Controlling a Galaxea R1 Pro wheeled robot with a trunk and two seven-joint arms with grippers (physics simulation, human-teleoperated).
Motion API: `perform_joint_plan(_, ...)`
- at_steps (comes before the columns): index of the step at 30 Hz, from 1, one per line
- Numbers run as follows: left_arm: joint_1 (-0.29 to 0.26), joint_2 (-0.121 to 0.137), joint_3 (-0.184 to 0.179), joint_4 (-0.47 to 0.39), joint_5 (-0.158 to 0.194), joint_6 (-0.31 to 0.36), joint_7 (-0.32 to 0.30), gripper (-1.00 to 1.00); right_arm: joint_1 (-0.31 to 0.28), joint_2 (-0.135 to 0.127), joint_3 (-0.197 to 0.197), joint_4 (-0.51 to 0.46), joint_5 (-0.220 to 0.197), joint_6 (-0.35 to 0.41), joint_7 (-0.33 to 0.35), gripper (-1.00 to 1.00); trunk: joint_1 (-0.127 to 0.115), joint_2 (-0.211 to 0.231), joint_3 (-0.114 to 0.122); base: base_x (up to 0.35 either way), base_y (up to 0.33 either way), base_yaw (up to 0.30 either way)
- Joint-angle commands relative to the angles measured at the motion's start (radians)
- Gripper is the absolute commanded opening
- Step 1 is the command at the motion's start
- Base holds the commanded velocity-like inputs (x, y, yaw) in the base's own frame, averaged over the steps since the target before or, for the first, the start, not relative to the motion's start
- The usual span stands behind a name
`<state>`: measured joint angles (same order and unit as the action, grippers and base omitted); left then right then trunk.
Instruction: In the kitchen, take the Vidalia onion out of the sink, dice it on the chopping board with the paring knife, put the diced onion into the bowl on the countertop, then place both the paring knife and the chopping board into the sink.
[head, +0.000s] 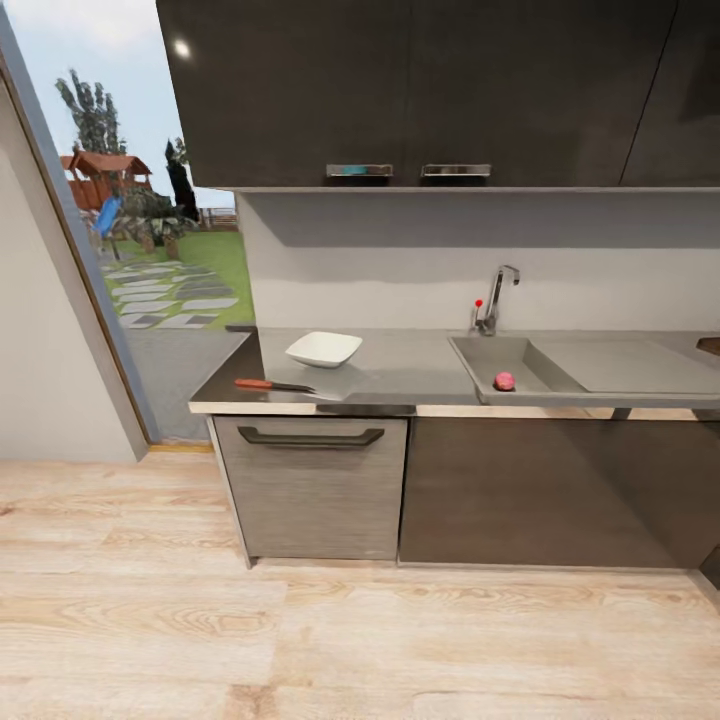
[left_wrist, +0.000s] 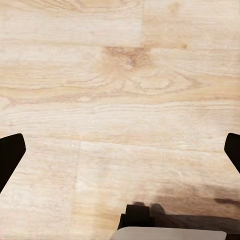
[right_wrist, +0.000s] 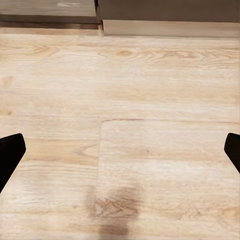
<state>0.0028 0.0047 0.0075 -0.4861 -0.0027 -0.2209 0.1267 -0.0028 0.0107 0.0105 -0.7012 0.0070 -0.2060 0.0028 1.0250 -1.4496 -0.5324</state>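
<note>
Floorboards (head: 300, 640), pale wood-grain planks, lie nearest the head camera and run up to the base of the cabinets.

Vidalia onion (head: 504, 381): small pinkish-red ball, sitting in the sink (head: 480, 372) basin near its front wall. Sink is grey, recessed in the table (head: 400, 365), with a draining area to its right. Chrome faucet (head: 497, 295) stands at the back edge of the basin; a small red knob shows beside its base.

Bowl (head: 323, 349): white, squarish, shallow, upright on the table, left of the sink and well apart from it.

Paring knife (head: 273, 385): red-orange handle pointing left, dark blade pointing right, lying flat near the front edge of the table, in front of the bowl and slightly left. Blade tip reaches a faint grey flat patch on the table; cannot tell whether this is the chopping board.

Below the table: a light grey drawer front (head: 312, 490) with a dark bar handle, then darker cabinet doors to its right. Dark glossy wall cabinets (head: 420, 90) hang above, with two metal handles at their lower edge. Left of the table, an opening looks onto a garden (head: 160, 260) with paving stones and a play structure.

Left tool (left_wrist: 120, 155): two dark fingertips at opposite edges of the left wrist view, spread wide, nothing between them, floor beneath.

Right tool (right_wrist: 120, 155): same wide spread, nothing held, floor beneath with the cabinet base beyond.
</note>
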Motion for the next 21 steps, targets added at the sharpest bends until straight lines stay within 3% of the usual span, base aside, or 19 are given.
perform_joint_plan(1, 0.000, 0.000, 0.000, -0.001, 0.000, -0.002, 0.002, 1.00, 0.000, 0.000, 0.000, 0.000, 0.001, -0.003, 0.000, 1.00, 0.000, 0.000, -0.001, -0.002, 0.000, 0.000)
perform_joint_plan(10, 0.000, -0.010, 0.001, -0.016, 0.000, 0.000, 0.002, 1.00, 0.000, -0.001, 0.000, 0.011, 0.000, -0.003, 0.000, 1.00, 0.000, 0.000, -0.001, 0.000, 0.000, 0.000)
perform_joint_plan(15, 0.000, -0.031, 0.000, -0.118, -0.001, 0.032, 0.005, 1.00, 0.000, -0.001, -0.001, 0.024, 0.001, -0.004, 0.000, 1.00, 0.000, 0.000, -0.001, 0.000, 0.000, 0.000)
perform_joint_plan(18, 0.000, -0.042, 0.000, -0.224, -0.002, 0.127, 0.005, 1.00, 0.000, -0.001, -0.001, 0.026, 0.001, -0.004, 0.000, 1.00, 0.000, 0.000, -0.001, 0.000, 0.000, 0.000)
perform_joint_plan(21, 0.000, -0.051, 0.000, -0.406, -0.002, 0.326, 0.004, 1.00, 0.000, -0.002, -0.001, 0.027, 0.001, -0.004, 0.000, 1.00, 0.000, 0.000, -0.001, 0.000, 0.000, 0.000)
